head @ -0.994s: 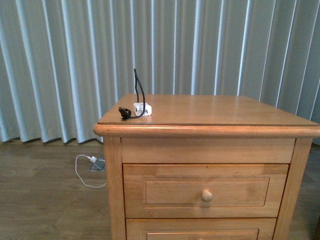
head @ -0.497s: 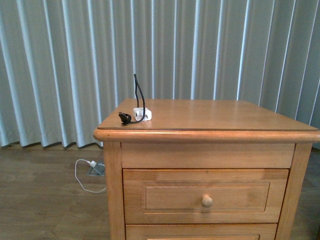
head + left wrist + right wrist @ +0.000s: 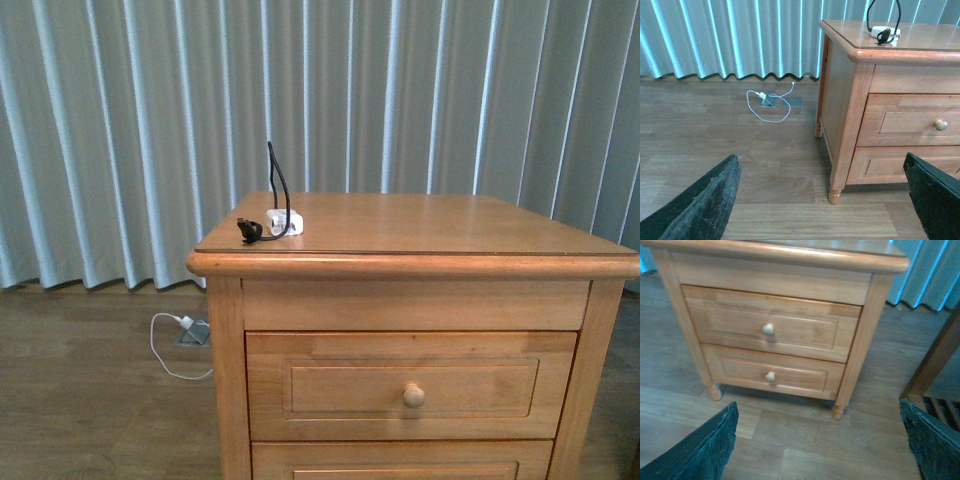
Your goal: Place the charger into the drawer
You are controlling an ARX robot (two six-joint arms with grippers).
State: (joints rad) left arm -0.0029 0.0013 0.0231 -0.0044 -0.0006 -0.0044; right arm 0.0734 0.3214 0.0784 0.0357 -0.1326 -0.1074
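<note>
The charger (image 3: 283,221), a small white block with a stiff black cable curling up and a black connector, lies on the nightstand top near its left front corner; it also shows in the left wrist view (image 3: 883,32). The upper drawer (image 3: 410,385) is shut, with a round wooden knob (image 3: 414,395); it shows in the right wrist view (image 3: 771,323) and the left wrist view (image 3: 912,121). Neither gripper shows in the front view. My left gripper (image 3: 825,200) is open and empty, high over the floor, left of the nightstand. My right gripper (image 3: 820,445) is open and empty, facing the drawers.
A second, similar drawer (image 3: 772,373) sits below the upper one. A white charger with white cable (image 3: 180,335) lies on the wooden floor by the curtain (image 3: 120,130), left of the nightstand. A dark wooden frame (image 3: 935,360) stands to the nightstand's right.
The front view has shifted slightly up and down between frames; the nightstand and charger have not moved.
</note>
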